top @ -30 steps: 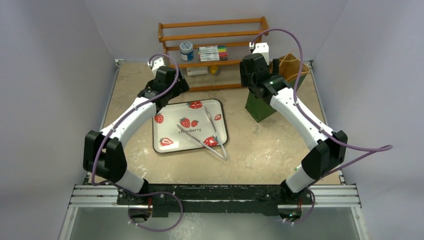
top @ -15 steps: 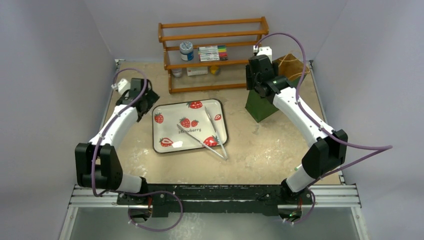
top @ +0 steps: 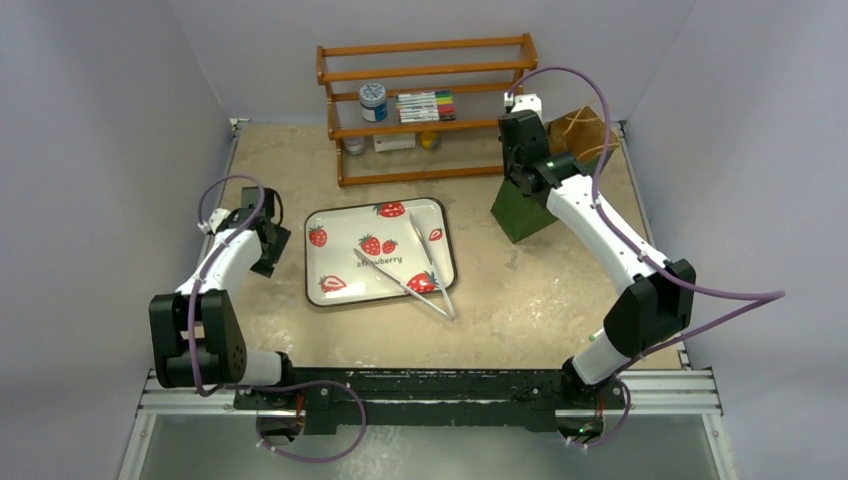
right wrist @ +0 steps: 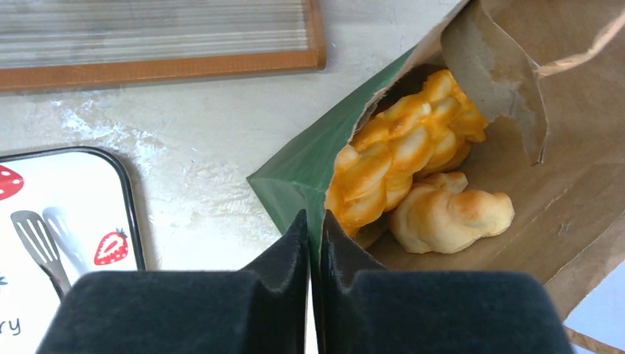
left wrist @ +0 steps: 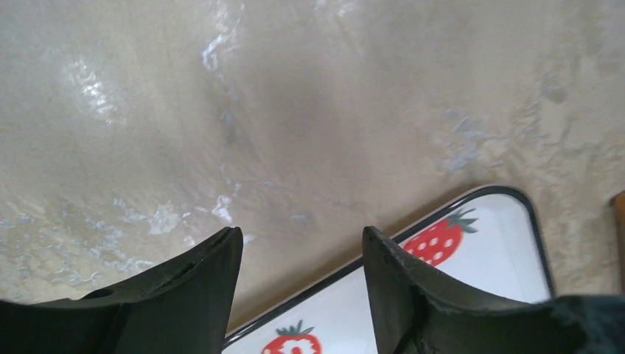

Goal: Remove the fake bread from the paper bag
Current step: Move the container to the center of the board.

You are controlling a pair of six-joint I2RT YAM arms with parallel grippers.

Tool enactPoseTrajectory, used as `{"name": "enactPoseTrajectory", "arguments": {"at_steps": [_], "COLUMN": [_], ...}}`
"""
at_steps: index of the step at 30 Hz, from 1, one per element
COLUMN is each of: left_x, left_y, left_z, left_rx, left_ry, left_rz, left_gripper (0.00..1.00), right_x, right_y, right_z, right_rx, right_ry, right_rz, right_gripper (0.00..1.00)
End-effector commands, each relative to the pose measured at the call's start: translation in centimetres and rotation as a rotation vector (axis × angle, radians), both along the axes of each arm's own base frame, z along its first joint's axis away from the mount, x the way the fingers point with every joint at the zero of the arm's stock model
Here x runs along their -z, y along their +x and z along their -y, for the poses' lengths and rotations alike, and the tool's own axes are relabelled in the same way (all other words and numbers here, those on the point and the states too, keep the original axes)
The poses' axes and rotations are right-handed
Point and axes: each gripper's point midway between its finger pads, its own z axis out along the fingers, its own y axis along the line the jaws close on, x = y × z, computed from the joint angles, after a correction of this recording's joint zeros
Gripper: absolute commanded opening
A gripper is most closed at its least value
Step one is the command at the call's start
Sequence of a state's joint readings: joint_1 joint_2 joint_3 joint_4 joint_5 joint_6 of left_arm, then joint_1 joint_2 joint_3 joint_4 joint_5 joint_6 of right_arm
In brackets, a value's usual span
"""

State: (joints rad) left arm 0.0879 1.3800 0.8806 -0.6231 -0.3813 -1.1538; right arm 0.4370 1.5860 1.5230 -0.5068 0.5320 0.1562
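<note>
The dark green paper bag (top: 522,212) stands at the back right, its brown inside (right wrist: 531,169) open to the right wrist view. Inside lie fake bread pieces: a long orange braided one (right wrist: 398,151) and a pale golden twisted one (right wrist: 446,214). My right gripper (right wrist: 315,221) is shut on the bag's green front wall at the rim, one finger outside, one inside (top: 520,165). My left gripper (left wrist: 302,240) hovers open and empty over the bare table by the tray's left edge (top: 268,248).
A white strawberry tray (top: 330,262) lies mid-table with metal tongs (top: 415,285) on it. A wooden rack (top: 425,100) with a jar and markers stands at the back. Grey walls close in left and right.
My left arm has swung towards the front and leftward from the rack to the tray's left side. The right gripper has closed onto the bag's wall.
</note>
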Motion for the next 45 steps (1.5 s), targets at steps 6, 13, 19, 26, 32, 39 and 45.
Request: {"name": "enactPoseTrajectory", "arguments": {"at_steps": [6, 13, 19, 26, 32, 39, 45], "left_x": [3.4, 5.0, 5.2, 5.7, 5.9, 6.5, 6.9], "left_y": [-1.8, -3.0, -1.9, 0.4, 1.6, 2.6, 2.3], "left_z": [1.5, 2.1, 3.5, 6.4, 8.4, 11.2, 14.7], "left_rx": [-0.031, -0.02, 0.025, 0.115, 0.163, 0.23, 0.308], "left_ry": [-0.102, -0.125, -0.135, -0.125, -0.122, -0.127, -0.107], "left_rz": [-0.049, -0.073, -0.036, -0.035, -0.033, -0.037, -0.075], "left_gripper": [0.39, 0.35, 0.35, 0.35, 0.35, 0.35, 0.35], "right_x": [-6.3, -9.5, -12.0, -13.8, -16.0, -20.1, -22.2], "right_y": [1.1, 2.0, 2.4, 2.3, 2.1, 1.7, 1.2], "right_z": [0.7, 0.6, 0.4, -0.1, -0.4, -1.0, -2.5], "right_rx": [0.032, 0.028, 0.035, 0.013, 0.01, -0.001, -0.028], "right_ry": [0.033, 0.033, 0.055, 0.062, 0.065, 0.094, 0.117], "right_rz": [0.165, 0.234, 0.283, 0.306, 0.342, 0.414, 0.452], "right_gripper": [0.0, 0.0, 0.0, 0.0, 0.0, 0.0, 0.0]}}
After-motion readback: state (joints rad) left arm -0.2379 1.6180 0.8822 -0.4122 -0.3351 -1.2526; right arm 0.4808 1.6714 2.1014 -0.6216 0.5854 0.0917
